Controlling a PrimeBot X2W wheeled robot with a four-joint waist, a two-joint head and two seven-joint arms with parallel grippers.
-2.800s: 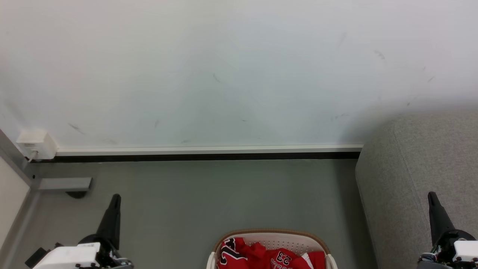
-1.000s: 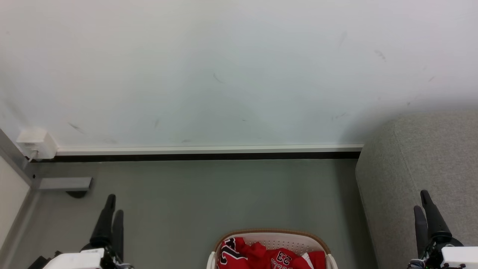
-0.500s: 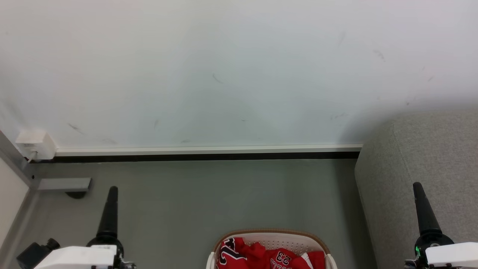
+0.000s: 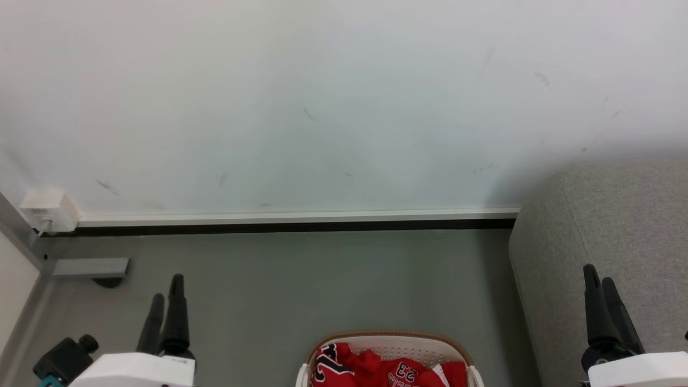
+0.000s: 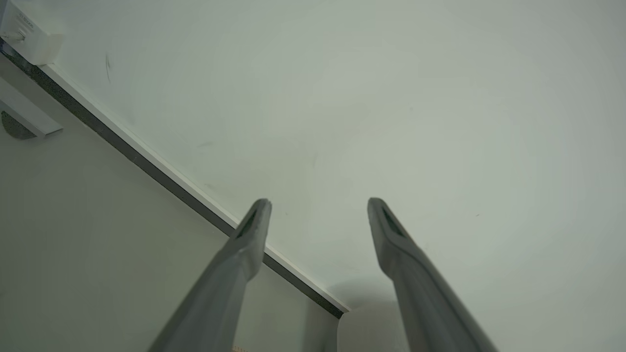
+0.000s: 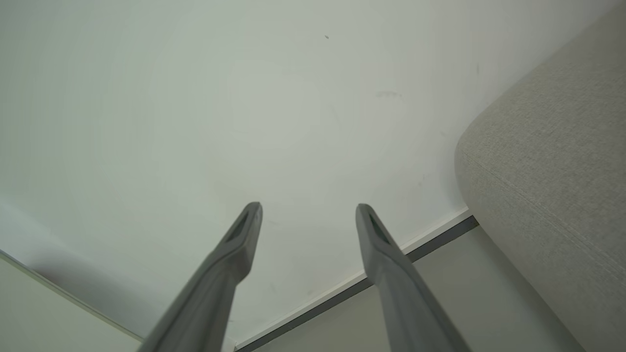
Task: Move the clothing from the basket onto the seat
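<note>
Floor point(image 4: 333, 279) open ahead; seat point(image 4: 618, 226) blocks right side

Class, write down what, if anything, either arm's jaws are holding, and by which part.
Nothing is held. The left gripper and the right gripper both show open, empty jaws; the clothing lies in the basket.

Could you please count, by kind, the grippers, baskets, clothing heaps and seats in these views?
Grippers: 2, the left gripper and the right gripper, both open
Baskets: 1, the basket
Clothing heaps: 1, the red clothing in it; separate garments cannot be counted
Seats: 1, the seat
Total: 5
</note>
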